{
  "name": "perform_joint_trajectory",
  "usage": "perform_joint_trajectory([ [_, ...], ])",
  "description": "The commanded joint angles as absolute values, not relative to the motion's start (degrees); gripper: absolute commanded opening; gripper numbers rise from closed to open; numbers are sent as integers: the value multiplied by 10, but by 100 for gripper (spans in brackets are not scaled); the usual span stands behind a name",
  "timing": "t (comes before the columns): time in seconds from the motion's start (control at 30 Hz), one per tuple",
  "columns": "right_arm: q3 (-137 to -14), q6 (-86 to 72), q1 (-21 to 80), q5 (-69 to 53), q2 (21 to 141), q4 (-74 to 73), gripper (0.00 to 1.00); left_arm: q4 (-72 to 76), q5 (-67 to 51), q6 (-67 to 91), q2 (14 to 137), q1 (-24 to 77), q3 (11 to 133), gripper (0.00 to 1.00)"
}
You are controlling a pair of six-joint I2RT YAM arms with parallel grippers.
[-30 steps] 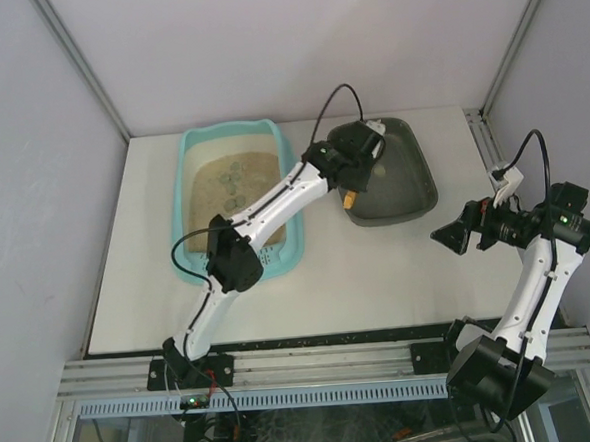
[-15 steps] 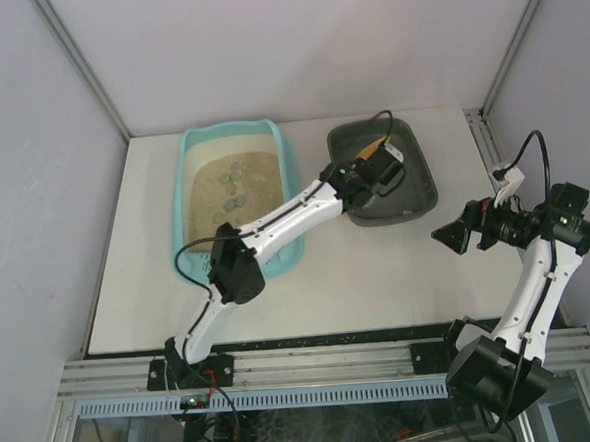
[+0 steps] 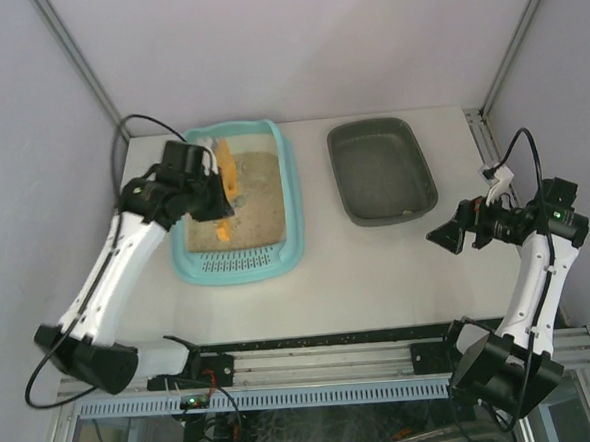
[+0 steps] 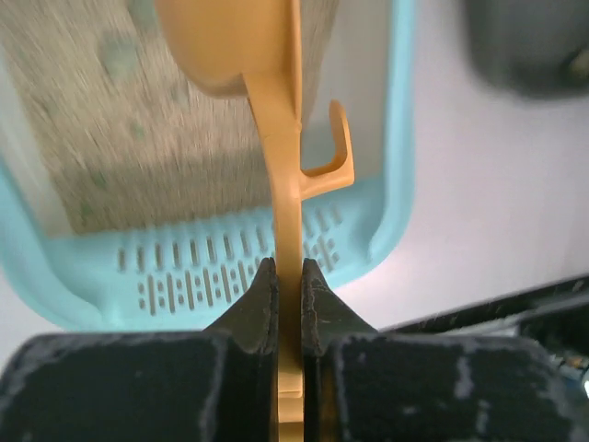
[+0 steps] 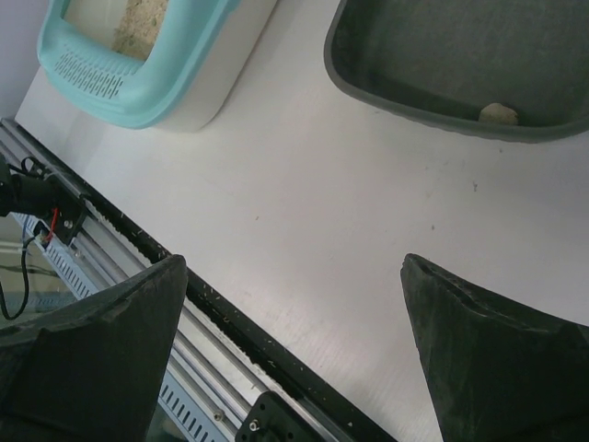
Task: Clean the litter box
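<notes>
The light-teal litter box (image 3: 292,196) holds tan litter (image 3: 257,178), its slotted grate (image 3: 240,265) at the near end. My left gripper (image 3: 219,208) is over the box's left part, shut on the handle of an orange scoop (image 3: 226,167). In the left wrist view the jaws clamp the handle (image 4: 288,267); the scoop bowl (image 4: 230,41) hangs over the litter (image 4: 156,147), beyond the grate (image 4: 202,272). Greenish clumps (image 4: 118,57) lie in the litter. My right gripper (image 3: 446,237) is open and empty above the bare table at the right, also in its own view (image 5: 294,262).
A dark grey tray (image 3: 417,168) stands right of the litter box; one pale clump (image 5: 498,113) lies in it near its wall (image 5: 386,87). The litter box's corner (image 5: 175,83) shows in the right wrist view. The table's near edge is a metal rail (image 3: 324,364).
My left arm has swung from over the grey tray back to the left, carrying the scoop to over the litter box. The right arm has barely moved.
</notes>
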State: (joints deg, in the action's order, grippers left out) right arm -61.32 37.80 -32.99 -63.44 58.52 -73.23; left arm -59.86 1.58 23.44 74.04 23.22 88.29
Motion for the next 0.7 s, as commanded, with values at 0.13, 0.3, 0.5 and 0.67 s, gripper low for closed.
perform_joint_trajectory([
  [0.13,-604,355,-305,-621,558,-695,100,-603,-77,237,847,214,710,0],
  [0.3,-601,362,-313,-622,553,-700,100,-611,-67,241,894,207,730,0],
  [0.5,-601,376,-321,-625,556,-710,100,-624,-34,243,931,204,766,0],
  [0.67,-601,380,-320,-625,561,-712,100,-622,-36,246,954,201,804,0],
])
